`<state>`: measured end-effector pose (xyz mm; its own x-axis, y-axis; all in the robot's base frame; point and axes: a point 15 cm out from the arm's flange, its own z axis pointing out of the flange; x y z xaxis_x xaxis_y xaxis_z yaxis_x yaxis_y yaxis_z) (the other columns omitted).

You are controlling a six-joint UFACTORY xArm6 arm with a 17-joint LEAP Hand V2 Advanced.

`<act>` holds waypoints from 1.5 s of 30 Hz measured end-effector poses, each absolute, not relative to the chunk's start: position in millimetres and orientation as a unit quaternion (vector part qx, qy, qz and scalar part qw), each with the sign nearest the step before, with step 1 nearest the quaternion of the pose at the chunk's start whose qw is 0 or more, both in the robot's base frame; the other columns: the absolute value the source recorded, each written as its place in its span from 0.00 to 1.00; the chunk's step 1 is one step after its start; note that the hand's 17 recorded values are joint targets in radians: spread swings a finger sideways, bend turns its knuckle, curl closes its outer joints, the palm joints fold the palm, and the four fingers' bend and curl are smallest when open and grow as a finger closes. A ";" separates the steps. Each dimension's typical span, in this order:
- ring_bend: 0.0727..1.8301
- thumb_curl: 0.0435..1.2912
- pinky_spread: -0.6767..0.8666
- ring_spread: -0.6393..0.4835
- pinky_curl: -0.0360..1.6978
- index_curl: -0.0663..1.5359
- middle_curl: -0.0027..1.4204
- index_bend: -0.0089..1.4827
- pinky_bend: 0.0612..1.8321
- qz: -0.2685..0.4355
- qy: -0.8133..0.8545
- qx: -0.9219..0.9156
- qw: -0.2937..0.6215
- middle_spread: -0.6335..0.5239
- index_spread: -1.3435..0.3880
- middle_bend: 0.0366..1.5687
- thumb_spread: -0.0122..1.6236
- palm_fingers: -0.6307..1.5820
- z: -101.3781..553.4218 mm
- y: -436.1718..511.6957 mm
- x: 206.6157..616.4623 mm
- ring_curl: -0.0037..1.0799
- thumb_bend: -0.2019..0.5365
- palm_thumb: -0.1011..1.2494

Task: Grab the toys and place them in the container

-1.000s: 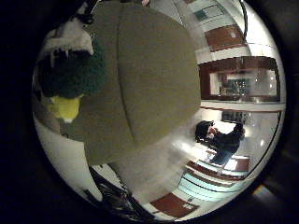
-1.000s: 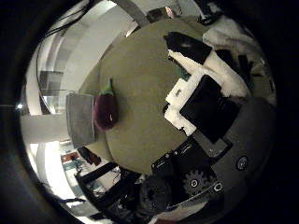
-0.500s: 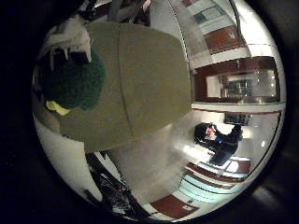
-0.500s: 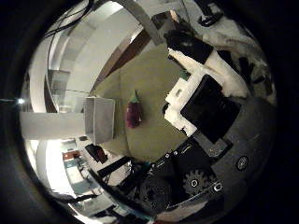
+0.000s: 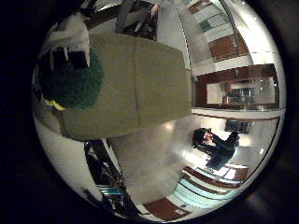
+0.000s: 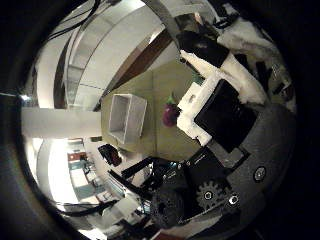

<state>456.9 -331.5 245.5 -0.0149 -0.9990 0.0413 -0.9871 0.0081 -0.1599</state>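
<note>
In the right little finger side palm view, a fuzzy green toy (image 5: 71, 82) with a yellow part (image 5: 58, 105) sits close against the palm. White fingers (image 5: 67, 41) of my right hand curl over it and hold it above the olive table (image 5: 140, 79). In the right thumb side palm view, a purple eggplant toy (image 6: 170, 113) lies on the table (image 6: 150, 95) beside an open white container (image 6: 125, 117). My hand (image 6: 215, 95) of white and black parts fills that view's edge next to the eggplant.
The table's edges show in each view, with floor beyond them. A person in dark clothes is on the floor away from the table. Shelving or clutter (image 6: 125, 165) lies below the table's near edge.
The whole picture has shifted: the hand has risen and moved, so the table looks smaller. The container and eggplant have shifted across the view toward the hand's parts. The green toy stays fixed at the palm.
</note>
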 end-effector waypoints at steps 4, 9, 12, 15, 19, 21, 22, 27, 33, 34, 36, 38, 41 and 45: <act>0.78 0.30 0.32 0.41 0.48 0.50 0.47 0.83 0.75 -0.071 0.683 -0.725 0.050 0.46 0.67 0.88 0.75 0.81 272.4 -277.3 449.9 0.61 0.26 0.80; 0.78 0.30 0.32 0.41 0.49 0.50 0.47 0.83 0.75 -0.078 0.652 -0.751 0.070 0.46 0.67 0.87 0.76 0.81 305.0 -211.2 447.6 0.62 0.26 0.80; 0.78 0.30 0.31 0.41 0.49 0.50 0.47 0.83 0.75 -0.082 0.628 -0.770 0.080 0.46 0.67 0.87 0.75 0.82 321.1 -162.4 446.4 0.61 0.26 0.80; 0.78 0.30 0.31 0.41 0.50 0.50 0.47 0.83 0.74 -0.078 0.612 -0.782 0.086 0.46 0.67 0.87 0.75 0.82 329.3 -120.2 443.6 0.61 0.26 0.80; 0.78 0.30 0.31 0.41 0.50 0.50 0.47 0.83 0.74 -0.071 0.588 -0.800 0.095 0.46 0.67 0.87 0.75 0.82 336.0 -58.4 442.0 0.61 0.26 0.81; 0.78 0.30 0.31 0.41 0.50 0.50 0.47 0.83 0.74 -0.067 0.575 -0.809 0.099 0.46 0.67 0.87 0.75 0.82 336.5 -27.4 440.3 0.61 0.26 0.81; 0.78 0.30 0.31 0.41 0.50 0.50 0.47 0.83 0.74 -0.063 0.569 -0.814 0.100 0.46 0.67 0.87 0.75 0.82 334.9 -10.6 438.5 0.61 0.26 0.81; 0.78 0.31 0.31 0.41 0.51 0.50 0.47 0.83 0.74 -0.044 0.547 -0.830 0.099 0.46 0.67 0.87 0.75 0.82 322.8 50.6 430.8 0.61 0.26 0.81; 0.78 0.31 0.32 0.41 0.51 0.50 0.47 0.83 0.73 -0.021 0.524 -0.847 0.088 0.46 0.67 0.87 0.75 0.82 296.8 109.9 431.2 0.61 0.26 0.81; 0.78 0.31 0.32 0.41 0.51 0.50 0.47 0.83 0.73 -0.023 0.522 -0.848 0.090 0.46 0.66 0.87 0.75 0.82 293.9 118.2 435.4 0.61 0.26 0.81; 0.78 0.32 0.32 0.41 0.51 0.50 0.47 0.83 0.73 -0.024 0.519 -0.849 0.092 0.46 0.66 0.87 0.75 0.82 286.2 130.6 440.7 0.61 0.26 0.82; 0.78 0.32 0.32 0.41 0.51 0.50 0.47 0.83 0.73 -0.023 0.518 -0.850 0.093 0.46 0.66 0.87 0.75 0.82 278.5 139.2 444.7 0.61 0.26 0.82; 0.78 0.32 0.32 0.41 0.51 0.51 0.47 0.83 0.73 -0.020 0.518 -0.850 0.091 0.46 0.66 0.87 0.75 0.82 261.6 150.7 450.9 0.61 0.26 0.82; 0.78 0.32 0.32 0.41 0.51 0.51 0.47 0.83 0.73 -0.017 0.518 -0.850 0.092 0.46 0.66 0.87 0.74 0.82 242.2 160.1 459.0 0.61 0.26 0.83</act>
